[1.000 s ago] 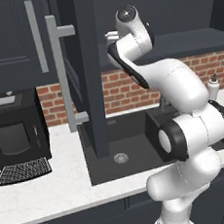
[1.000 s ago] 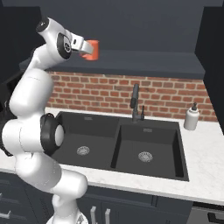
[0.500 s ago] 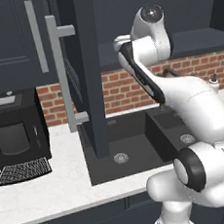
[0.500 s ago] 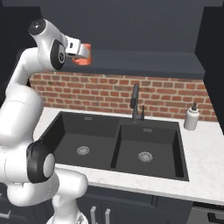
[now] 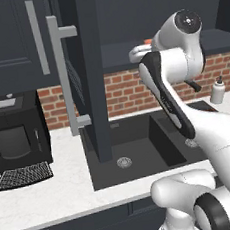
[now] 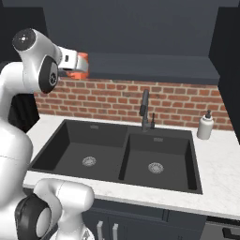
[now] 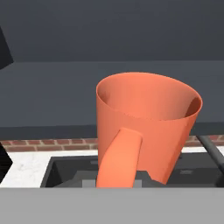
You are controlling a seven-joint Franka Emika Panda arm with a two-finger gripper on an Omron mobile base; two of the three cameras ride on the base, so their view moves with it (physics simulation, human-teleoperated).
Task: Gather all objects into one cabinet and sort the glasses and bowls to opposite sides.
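Observation:
My gripper is shut on the handle of a bright orange mug, one of the glasses. It holds the mug upright at the front edge of the open upper cabinet's dark shelf, high above the left sink basin. In the hand view the orange mug is close up with its handle towards me and its inside empty. In the left base view a sliver of the mug shows past my gripper. The bowls are out of view.
The cabinet door stands open to the left, its long handle facing out. Below is a double sink with a faucet. A soap dispenser stands at the right. A black coffee machine sits on the left counter.
The arm has swung, its elbow moving right in the left base view. The orange mug, still gripped, has come a little left and down towards the shelf edge.

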